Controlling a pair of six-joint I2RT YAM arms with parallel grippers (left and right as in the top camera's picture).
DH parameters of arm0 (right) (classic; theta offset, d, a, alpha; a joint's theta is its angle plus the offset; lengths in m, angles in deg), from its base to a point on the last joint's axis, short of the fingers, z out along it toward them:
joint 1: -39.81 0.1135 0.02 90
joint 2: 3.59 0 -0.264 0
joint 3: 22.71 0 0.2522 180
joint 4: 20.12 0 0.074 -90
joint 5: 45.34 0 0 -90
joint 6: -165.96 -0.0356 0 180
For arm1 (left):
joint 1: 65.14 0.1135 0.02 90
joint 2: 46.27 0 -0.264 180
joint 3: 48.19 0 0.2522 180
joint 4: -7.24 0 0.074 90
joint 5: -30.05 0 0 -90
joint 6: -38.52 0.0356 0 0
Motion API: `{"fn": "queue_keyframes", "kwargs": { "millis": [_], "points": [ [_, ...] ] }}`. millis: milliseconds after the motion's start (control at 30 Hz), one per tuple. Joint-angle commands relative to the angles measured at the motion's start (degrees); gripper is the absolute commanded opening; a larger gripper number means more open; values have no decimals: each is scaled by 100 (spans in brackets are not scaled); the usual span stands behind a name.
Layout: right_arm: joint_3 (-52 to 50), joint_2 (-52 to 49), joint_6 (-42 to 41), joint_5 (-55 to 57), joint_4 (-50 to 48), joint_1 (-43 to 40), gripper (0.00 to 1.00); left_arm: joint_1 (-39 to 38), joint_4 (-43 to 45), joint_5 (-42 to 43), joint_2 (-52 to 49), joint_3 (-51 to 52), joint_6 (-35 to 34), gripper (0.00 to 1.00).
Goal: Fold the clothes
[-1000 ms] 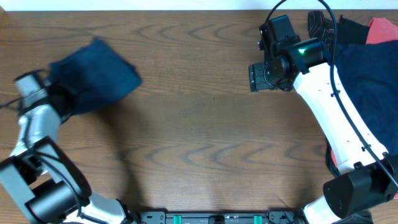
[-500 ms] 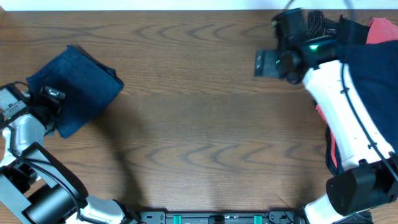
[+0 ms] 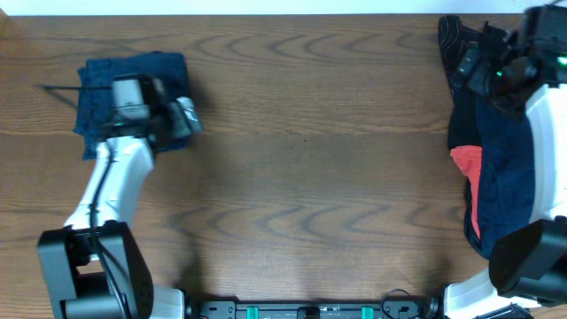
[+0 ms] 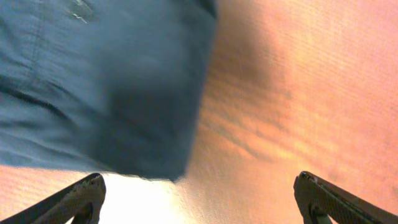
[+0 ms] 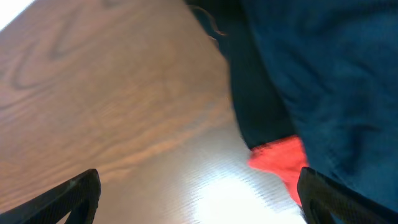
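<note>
Since the earlier overhead frame, both arms have travelled. The left gripper (image 4: 199, 186) has swung from the left edge of the table (image 3: 301, 177) to a position over the folded navy garment (image 3: 93, 115). The right gripper (image 5: 199, 186) has moved from the far-right quarter of the table out to its right edge. The folded garment has also shifted. It lay skewed half a second ago and now lies roughly square to the table's far edge.

1. Left arm. We see the folded navy garment at the far-left corner of the table, flat on the wood. The left wrist partly covers it in the overhead view. In the left wrist view the two fingertips stand wide apart with nothing between them. The garment fills the upper left of that view and bare table the right.

2. Right arm. We see the pile of clothes (image 3: 505, 204) along the right edge of the table. It consists of a navy piece (image 3: 500, 151), a coral-red piece (image 3: 468, 164) showing at its table-centre side, and a black patterned piece (image 3: 456, 40) at the far-right corner. In the right wrist view the fingertips are spread wide and hold nothing. Navy cloth and a coral-red fold lie below them, beside bare table.
</note>
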Motion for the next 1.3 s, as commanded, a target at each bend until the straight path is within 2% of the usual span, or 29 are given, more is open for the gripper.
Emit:
{"fn": "queue_keyframes", "kwargs": {
  "millis": [0,167,333,400,500,600,733,900,1000,1100,1233,1267],
  "points": [
    [79,118,236,-118,225,-313,99,-402,-175,-723,42,4,122,98],
    [79,118,407,-118,428,-525,99,-734,-111,-713,44,4,-66,98],
    [79,118,474,-118,531,-538,99,-745,363,-658,0,4,-63,99],
    [79,118,476,-118,584,-531,99,-748,629,-542,-81,4,-61,84],
    [76,118,474,-118,721,-505,99,-748,1099,-199,-348,4,-37,77],
    [74,118,474,-120,850,-466,99,-748,1534,87,-726,4,-39,77],
    [74,118,474,-144,1005,-420,98,-684,1958,59,-1287,4,83,77],
    [74,118,476,-164,1141,-363,98,-201,2083,-181,-1770,2,157,78],
    [74,118,479,-164,1193,-323,99,247,2083,-66,-1792,-20,131,77],
    [72,118,474,-164,1165,-286,99,555,1987,546,-1720,-85,133,77],
    [74,118,474,-162,1093,-280,98,590,1902,863,-1598,-92,195,78],
    [72,118,474,-164,1102,-280,99,533,1843,903,-1558,-92,258,83]
  ]
}}
